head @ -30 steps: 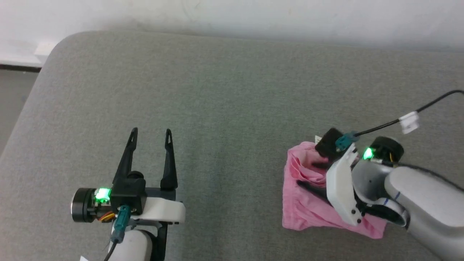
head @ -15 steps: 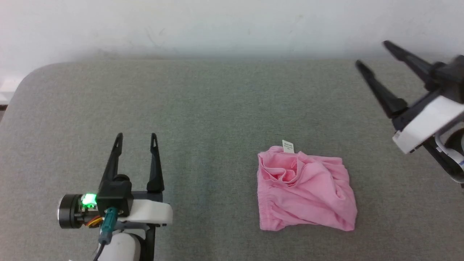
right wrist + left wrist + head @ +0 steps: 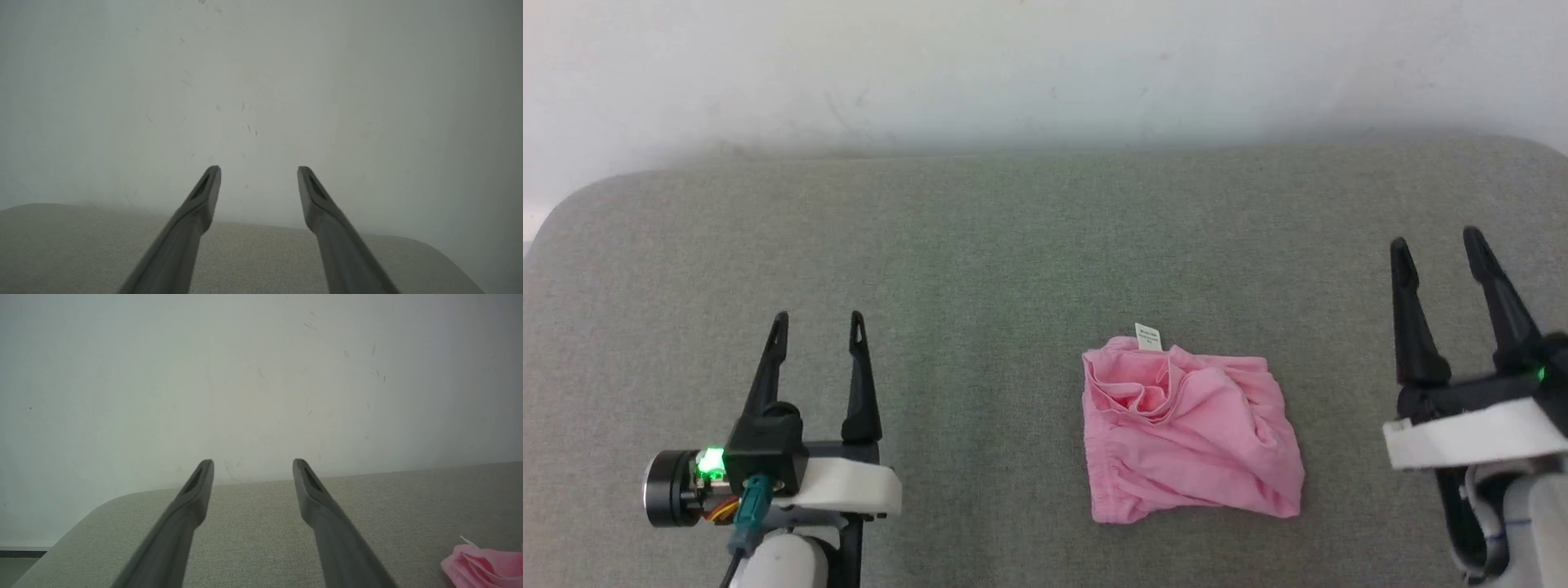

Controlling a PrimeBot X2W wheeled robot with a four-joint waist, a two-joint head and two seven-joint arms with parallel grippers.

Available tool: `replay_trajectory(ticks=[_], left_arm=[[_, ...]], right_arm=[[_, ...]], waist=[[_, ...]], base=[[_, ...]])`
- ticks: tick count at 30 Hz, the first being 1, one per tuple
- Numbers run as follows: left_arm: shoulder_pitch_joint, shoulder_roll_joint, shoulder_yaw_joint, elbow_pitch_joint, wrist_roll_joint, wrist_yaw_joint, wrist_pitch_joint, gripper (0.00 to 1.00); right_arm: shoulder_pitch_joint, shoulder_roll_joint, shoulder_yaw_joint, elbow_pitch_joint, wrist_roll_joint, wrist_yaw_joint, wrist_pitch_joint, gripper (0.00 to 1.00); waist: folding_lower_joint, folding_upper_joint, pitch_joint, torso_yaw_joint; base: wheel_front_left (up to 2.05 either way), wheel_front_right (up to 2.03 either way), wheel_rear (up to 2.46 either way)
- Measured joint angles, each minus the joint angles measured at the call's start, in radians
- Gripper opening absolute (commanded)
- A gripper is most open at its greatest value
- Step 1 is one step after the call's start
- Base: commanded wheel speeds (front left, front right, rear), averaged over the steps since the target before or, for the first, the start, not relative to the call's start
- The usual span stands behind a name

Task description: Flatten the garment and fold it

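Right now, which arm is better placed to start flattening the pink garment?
Right, probably. The garment lies crumpled right of centre on the grey pad, closer to the right gripper than to the left gripper. Both have open, empty jaws, so nearness decides.

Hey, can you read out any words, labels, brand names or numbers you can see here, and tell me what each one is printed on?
On the white tag at the far edge of the pink garment: a few lines of dark print, too small and blurred to read.
No other words, brands, numbers or signs can be made out in these pictures.
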Motion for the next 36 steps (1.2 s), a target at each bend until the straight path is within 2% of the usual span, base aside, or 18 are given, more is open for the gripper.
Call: replay_trajectory(ticks=[5,11,15,19,23,27,30,33,36], left_arm=[[0.007,-0.006,0.011,-0.004,-0.001,-0.013,0.000,1.00],[0.021,-0.016,0.023,-0.010,-0.001,-0.024,0.000,1.00],[0.021,-0.021,0.031,-0.012,0.000,-0.025,0.000,1.00],[0.021,-0.024,0.034,-0.012,0.001,-0.026,0.000,1.00],[0.021,-0.029,0.035,-0.015,0.002,-0.033,0.000,1.00],[0.020,-0.034,0.036,-0.018,0.002,-0.034,0.000,1.00],[0.020,-0.038,0.036,-0.021,0.002,-0.034,0.000,1.00],[0.019,-0.043,0.035,-0.021,0.002,-0.034,0.000,1.00],[0.017,-0.048,0.035,-0.021,0.002,-0.035,0.000,1.00]], right_arm=[[0.114,0.095,-0.043,-0.056,-0.013,0.000,0.000,1.00],[0.151,0.120,-0.077,-0.088,-0.014,0.000,0.000,1.00],[0.086,0.089,-0.084,-0.129,-0.014,0.000,0.000,1.00],[-0.028,-0.010,-0.060,-0.138,-0.009,0.000,0.035,1.00],[-0.133,-0.128,0.035,-0.104,0.076,0.000,0.262,1.00],[-0.205,-0.280,0.192,-0.068,0.184,0.000,0.542,1.00],[-0.238,-0.364,0.300,-0.040,0.294,0.000,0.733,1.00],[-0.244,-0.421,0.389,-0.015,0.427,0.000,0.899,1.00],[-0.247,-0.449,0.444,0.012,0.552,0.000,1.021,1.00]], waist=[[0.0000,0.0000,-0.002,0.002],[-0.0001,0.0000,-0.005,0.007],[0.0001,0.0000,-0.003,0.005],[0.0001,0.0000,-0.005,0.004],[0.0001,0.0000,0.001,0.007],[0.0002,0.0000,0.012,0.010],[0.0001,0.0000,0.022,0.012],[0.0001,0.0000,0.034,0.015],[0.0001,0.0000,0.049,0.021]], base=[[0.00,0.00,0.00],[0.00,0.00,0.00],[0.00,0.00,0.00],[0.00,0.00,0.00],[0.00,0.00,0.00],[0.00,0.00,0.00],[0.00,0.00,0.00],[0.00,0.00,0.00],[0.00,0.00,0.00]])
